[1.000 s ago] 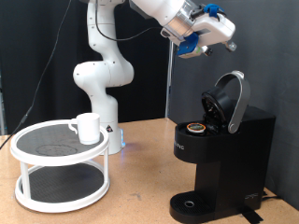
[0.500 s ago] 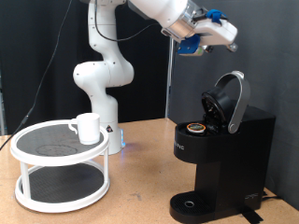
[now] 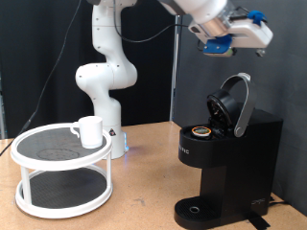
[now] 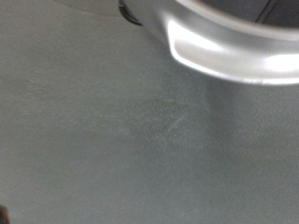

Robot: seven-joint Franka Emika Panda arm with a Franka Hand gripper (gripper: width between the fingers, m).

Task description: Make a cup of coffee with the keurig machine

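Gripper (image 3: 251, 48): above the raised lid, nothing seen held; fingers open.
Keurig machine (image 3: 228, 151): lid up, exposing a seated pod (image 3: 200, 131).
Cup (image 3: 89, 130): on the white stand (image 3: 63, 169), well apart from the drip tray.

count, exterior view: one keurig machine (image 3: 228, 158), lid open, on the right part of the counter. one coffee pod (image 3: 200, 131) seated in it. one white cup (image 3: 89, 130). one white two-tier round stand (image 3: 63, 172) by the left edge. one robot arm (image 3: 106, 72), one gripper (image 3: 237, 36).

White arm reaching high overhead, tool (image 3: 257, 50) raised, fingers open, nothing visibly held
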